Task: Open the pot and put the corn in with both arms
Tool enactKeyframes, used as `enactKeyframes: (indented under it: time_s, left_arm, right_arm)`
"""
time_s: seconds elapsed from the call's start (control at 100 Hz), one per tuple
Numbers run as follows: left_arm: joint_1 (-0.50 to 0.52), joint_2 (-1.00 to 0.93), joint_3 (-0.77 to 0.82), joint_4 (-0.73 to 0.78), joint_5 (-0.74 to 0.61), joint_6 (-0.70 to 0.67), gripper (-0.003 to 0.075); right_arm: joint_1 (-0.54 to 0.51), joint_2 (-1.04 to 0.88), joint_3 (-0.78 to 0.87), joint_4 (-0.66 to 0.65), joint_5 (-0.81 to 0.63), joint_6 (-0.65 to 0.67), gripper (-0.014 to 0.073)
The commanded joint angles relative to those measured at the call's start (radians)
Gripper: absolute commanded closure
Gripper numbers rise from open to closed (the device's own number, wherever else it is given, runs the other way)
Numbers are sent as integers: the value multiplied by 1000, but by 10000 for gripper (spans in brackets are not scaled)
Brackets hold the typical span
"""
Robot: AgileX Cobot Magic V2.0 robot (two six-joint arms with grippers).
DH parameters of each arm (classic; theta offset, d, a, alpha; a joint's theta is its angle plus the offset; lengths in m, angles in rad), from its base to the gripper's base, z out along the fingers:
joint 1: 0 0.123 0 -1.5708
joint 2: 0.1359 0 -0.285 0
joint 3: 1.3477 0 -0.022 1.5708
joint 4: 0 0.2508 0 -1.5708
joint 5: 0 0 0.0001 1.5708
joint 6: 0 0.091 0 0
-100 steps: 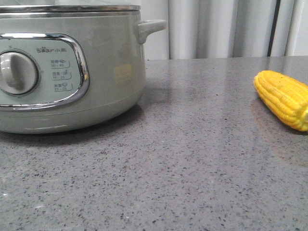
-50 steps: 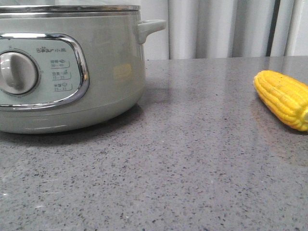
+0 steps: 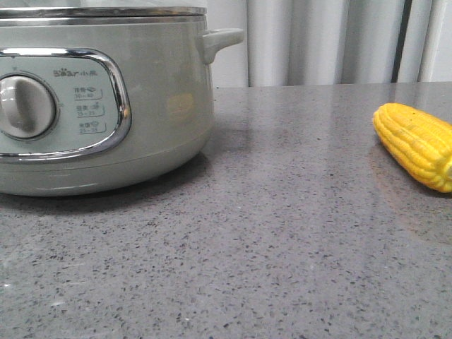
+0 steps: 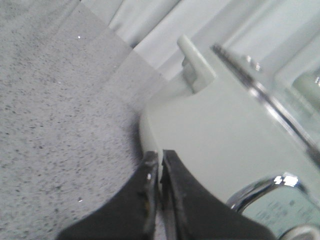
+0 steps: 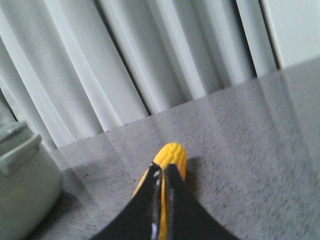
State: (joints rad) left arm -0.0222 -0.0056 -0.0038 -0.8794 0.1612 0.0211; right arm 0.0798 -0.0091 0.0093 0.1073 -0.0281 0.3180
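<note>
Yellow corn (image 3: pixel 417 145) and pot (image 3: pixel 106 99) fill the front view; only wrist views show each tool (image 4: pixel 160 162) (image 5: pixel 162 172) closed, empty.

- The pot (image 3: pixel 106 99) stood on the table (image 3: pixel 282 233), at the left of the front view.
- The lid (image 3: pixel 99 12) sat on top of the pot.
- The side handle (image 3: pixel 220 41) projected from the pot's upper right wall.
- The control panel (image 3: pixel 60 106) faced forward, with the dial (image 3: pixel 25 106) at its left.
- The corn (image 3: pixel 417 145) lay on the table at the far right, well apart from the pot, tapered end pointing left.
- The curtain (image 3: pixel 325 42) hung behind the table.
- The left tool (image 4: pixel 160 167) was in front of the pot, short of it.
- The right tool (image 5: pixel 162 180) was in front of the corn, above the table.
</note>
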Motion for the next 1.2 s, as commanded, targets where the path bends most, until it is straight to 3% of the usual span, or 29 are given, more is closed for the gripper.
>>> enactKeyframes:
  time_s: [0.0, 0.13, 0.35, 0.47, 0.54, 0.67, 0.74, 0.89, 1.19]
  left_arm:
    - [2, -30, 16, -80, -93, 0, 741]
    - [0, -12, -60, 48, -61, 48, 741]
    - [0, 144, -285, 394, 68, 57, 741]
    - [0, 281, -393, 454, 78, 63, 710]
    - [0, 362, -450, 453, 78, 88, 589]
    - [-14, 500, -554, 453, 78, 96, 204]
    - [-50, 555, -607, 453, 76, 152, 111]
    - [-167, 675, -718, 453, 60, 326, 158]
    - [-395, 936, -803, 453, -228, 330, 165]
  right_arm:
    - [-2, -24, 5, 133, -60, 5, 657]
    - [-2, -24, -86, 125, 11, 5, 657]
    - [-2, 66, -349, -95, 348, -80, 649]
    - [-2, 173, -475, -96, 474, -206, 513]
    - [-2, 234, -521, -96, 507, -229, 375]
    - [-2, 332, -575, -96, 529, -233, 137]
    - [-2, 368, -584, -96, 521, -242, 74]
    - [-2, 409, -586, -96, 482, -275, 71]
    - [-2, 445, -586, -96, 416, -289, 71]
